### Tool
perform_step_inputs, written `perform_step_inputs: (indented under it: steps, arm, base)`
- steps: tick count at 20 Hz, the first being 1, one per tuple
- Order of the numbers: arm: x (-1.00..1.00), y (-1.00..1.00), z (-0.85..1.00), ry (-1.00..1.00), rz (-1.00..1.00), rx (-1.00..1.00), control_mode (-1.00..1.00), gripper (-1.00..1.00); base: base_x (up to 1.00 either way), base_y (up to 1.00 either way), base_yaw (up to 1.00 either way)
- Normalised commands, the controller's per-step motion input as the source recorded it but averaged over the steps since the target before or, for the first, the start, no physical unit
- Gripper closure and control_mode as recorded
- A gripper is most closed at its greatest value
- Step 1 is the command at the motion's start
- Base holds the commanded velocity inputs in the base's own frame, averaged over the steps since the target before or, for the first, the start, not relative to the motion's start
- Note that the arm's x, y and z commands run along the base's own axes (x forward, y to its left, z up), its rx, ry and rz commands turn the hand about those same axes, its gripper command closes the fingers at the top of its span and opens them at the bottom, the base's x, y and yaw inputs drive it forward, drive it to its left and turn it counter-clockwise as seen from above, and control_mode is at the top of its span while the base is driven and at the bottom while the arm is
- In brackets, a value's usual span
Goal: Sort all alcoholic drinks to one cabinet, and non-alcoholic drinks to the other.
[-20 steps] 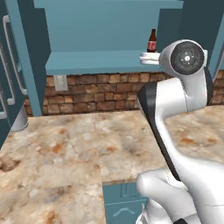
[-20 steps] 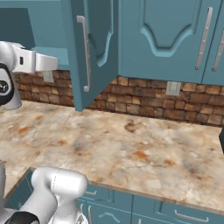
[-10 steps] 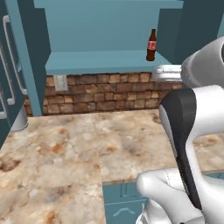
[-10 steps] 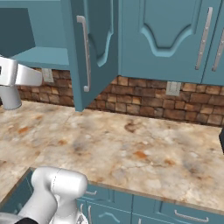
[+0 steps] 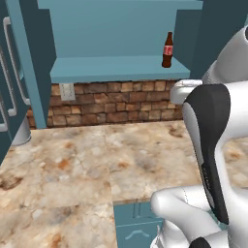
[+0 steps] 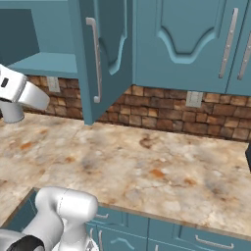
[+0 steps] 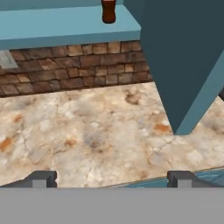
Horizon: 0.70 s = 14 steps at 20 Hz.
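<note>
A non-alcoholic drink, a dark brown cola bottle (image 5: 167, 50) with a red label, stands upright on the right end of the open cabinet's shelf (image 5: 116, 69). In the hand view the bottle (image 7: 108, 10) shows at the top, far from my gripper (image 7: 112, 178). My gripper is open, its two dark fingertips (image 7: 41, 178) wide apart with nothing between them, and it looks down at the marbled counter (image 7: 87, 127). The white arm (image 5: 213, 140) rises at the right of the left base view. The alcoholic drinks are out of view.
The open cabinet door (image 6: 105, 49) juts out over the counter, and its edge (image 7: 183, 61) stands close on the right in the hand view. Closed cabinets (image 6: 191, 44) hang further right. A grey cylinder (image 5: 19, 133) stands at the counter's far left by the brick wall (image 5: 116, 101).
The arm has swung away from the shelf, toward the right in the left base view. The bottle stays on the shelf. The gripper has stayed open.
</note>
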Motion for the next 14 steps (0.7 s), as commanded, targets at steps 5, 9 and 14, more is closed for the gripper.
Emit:
perform_step_inputs:
  steps: [5, 9, 14]
  arm:
    - [0.00, 0.00, -0.46, 0.08, 0.00, 0.02, -1.00, -1.00]
    - [0.00, 0.00, -0.43, 0.00, 0.00, 0.01, -1.00, -1.00]
    - [0.00, 0.00, -0.37, 0.00, 0.02, 0.03, -1.00, -1.00]
  base:
    - [0.00, 0.00, 0.00]
    - [0.00, 0.00, 0.00]
    - [0.00, 0.00, 0.00]
